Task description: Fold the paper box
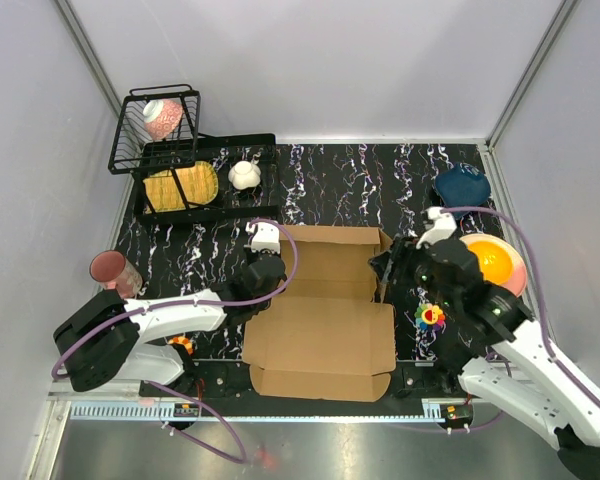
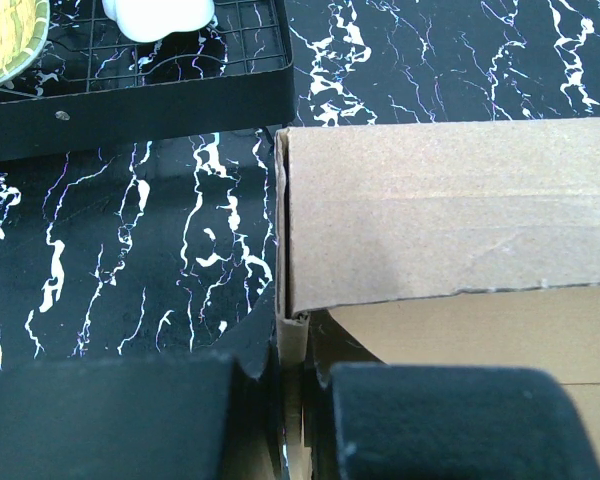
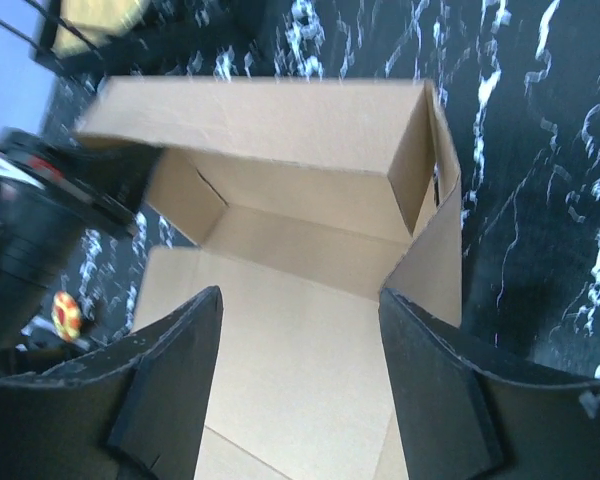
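Paper box (image 1: 325,305): plain brown cardboard, partly folded, far walls raised, near lid panel seemingly flat.

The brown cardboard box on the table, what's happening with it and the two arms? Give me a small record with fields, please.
Box: plain brown corrugated cardboard box, half folded; far walls raised, near lid panel flat
Left gripper: straddles the box's left wall; grip unclear
Right gripper: open, at the right wall
Surface: black marbled table
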Robot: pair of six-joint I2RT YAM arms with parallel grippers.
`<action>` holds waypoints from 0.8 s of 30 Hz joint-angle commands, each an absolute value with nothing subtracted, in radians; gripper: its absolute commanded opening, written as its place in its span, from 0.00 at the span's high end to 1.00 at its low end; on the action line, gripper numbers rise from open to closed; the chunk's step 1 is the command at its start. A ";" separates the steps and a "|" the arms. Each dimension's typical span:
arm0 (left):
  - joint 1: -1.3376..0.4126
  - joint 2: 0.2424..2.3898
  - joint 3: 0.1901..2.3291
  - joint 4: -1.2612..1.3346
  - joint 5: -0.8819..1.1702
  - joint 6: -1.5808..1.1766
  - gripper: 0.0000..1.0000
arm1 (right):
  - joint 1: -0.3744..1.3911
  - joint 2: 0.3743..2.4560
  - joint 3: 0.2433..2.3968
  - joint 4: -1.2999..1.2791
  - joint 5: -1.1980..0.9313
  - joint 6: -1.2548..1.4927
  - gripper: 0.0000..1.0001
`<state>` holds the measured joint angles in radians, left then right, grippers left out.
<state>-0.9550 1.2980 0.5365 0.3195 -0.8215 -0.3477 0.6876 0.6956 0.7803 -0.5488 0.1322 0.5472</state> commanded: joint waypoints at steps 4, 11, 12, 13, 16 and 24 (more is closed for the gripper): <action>-0.966 1.312 0.519 0.279 -0.784 -0.341 1.00 | 0.695 0.565 0.933 -0.653 0.438 0.549 0.34; -0.966 1.299 0.511 0.279 -0.781 -0.341 1.00 | 0.693 0.721 0.934 -0.879 0.699 0.739 0.68; -0.965 1.298 0.511 0.278 -0.779 -0.342 1.00 | 0.692 0.739 0.902 -0.865 0.693 0.747 0.69; -0.965 1.296 0.512 0.276 -0.776 -0.342 1.00 | 0.692 0.745 0.887 -0.848 0.686 0.752 0.69; -0.966 1.289 0.511 0.273 -0.772 -0.341 1.00 | 0.689 0.787 0.835 -0.787 0.629 0.746 0.69; -0.966 1.278 0.506 0.273 -0.764 -0.333 1.00 | 0.687 0.752 0.681 -0.511 0.382 0.640 0.56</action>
<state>-0.9558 1.2888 0.5293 0.3229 -0.8127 -0.3466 0.6888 0.8047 0.7364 -0.6975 0.4999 0.6888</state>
